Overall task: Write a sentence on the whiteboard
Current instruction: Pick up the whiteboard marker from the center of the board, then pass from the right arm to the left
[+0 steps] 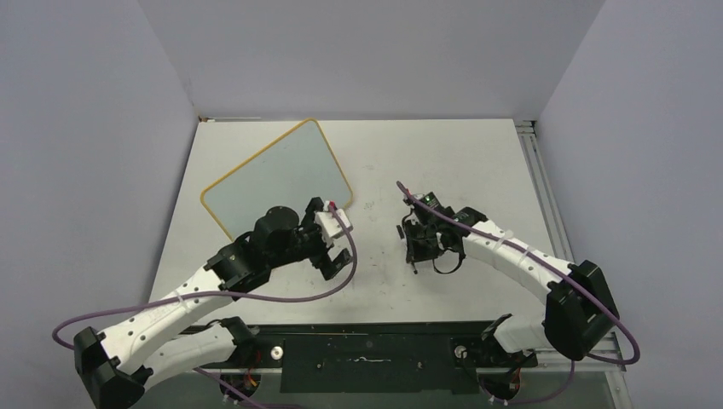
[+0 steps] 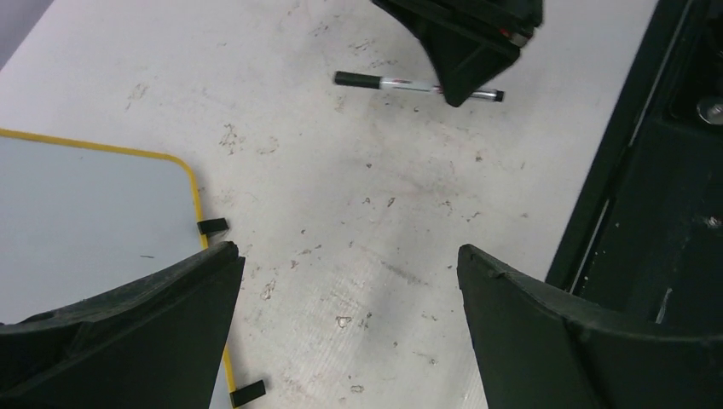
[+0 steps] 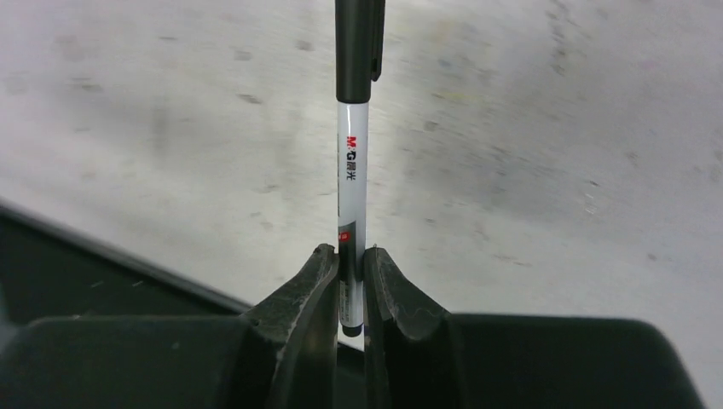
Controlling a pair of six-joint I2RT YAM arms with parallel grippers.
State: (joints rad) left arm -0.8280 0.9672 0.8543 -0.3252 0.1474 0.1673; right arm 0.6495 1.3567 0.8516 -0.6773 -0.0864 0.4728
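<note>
Whiteboard [image 1: 274, 175] looks blank; right gripper [image 3: 349, 256] pinches the capped marker [image 3: 352, 170], left gripper [image 2: 348, 254] gapes empty. Next, probably uncapping, then carrying it to the board.

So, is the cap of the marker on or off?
On: the black cap sits on the marker that the right gripper holds.
</note>
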